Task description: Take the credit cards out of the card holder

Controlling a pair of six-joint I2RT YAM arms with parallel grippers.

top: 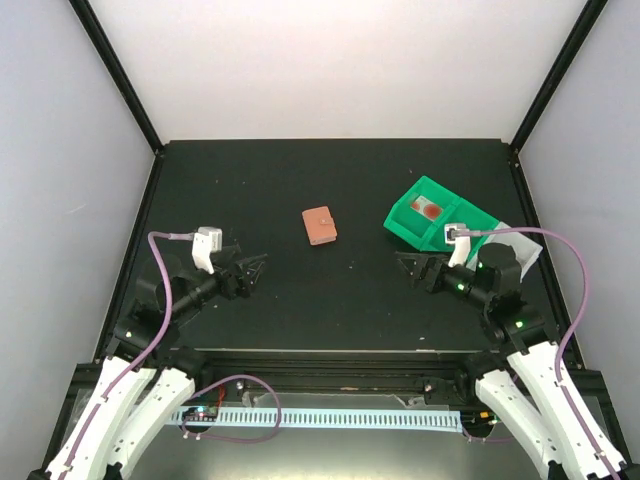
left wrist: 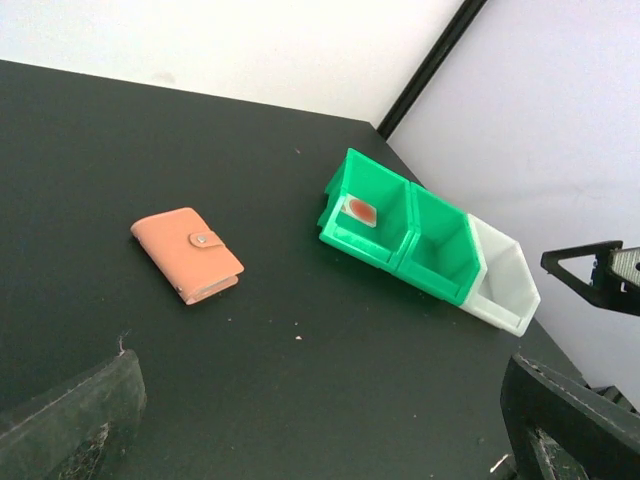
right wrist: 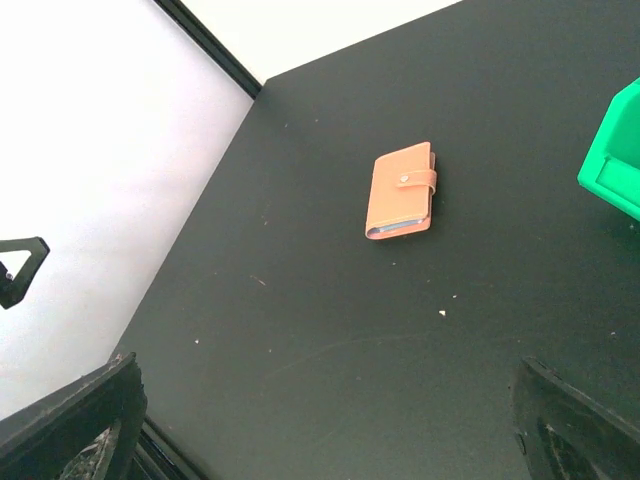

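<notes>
The salmon-pink card holder [top: 320, 226] lies flat and snapped closed on the dark table, midway between the arms. It also shows in the left wrist view [left wrist: 187, 254] and in the right wrist view [right wrist: 401, 190], where a thin pale edge peeks from its open side. The credit cards are hidden inside it. My left gripper [top: 252, 270] hovers open to the holder's lower left, well apart from it. My right gripper [top: 410, 268] is open too, to its lower right, holding nothing. Each wrist view shows the dark fingers [left wrist: 70, 420] [right wrist: 575, 425] at the bottom corners.
A green compartment bin [top: 432, 216] with a white section [left wrist: 500, 285] stands at the right, just behind the right gripper; one green compartment holds a small reddish item [left wrist: 361, 211]. White walls and black frame posts enclose the table.
</notes>
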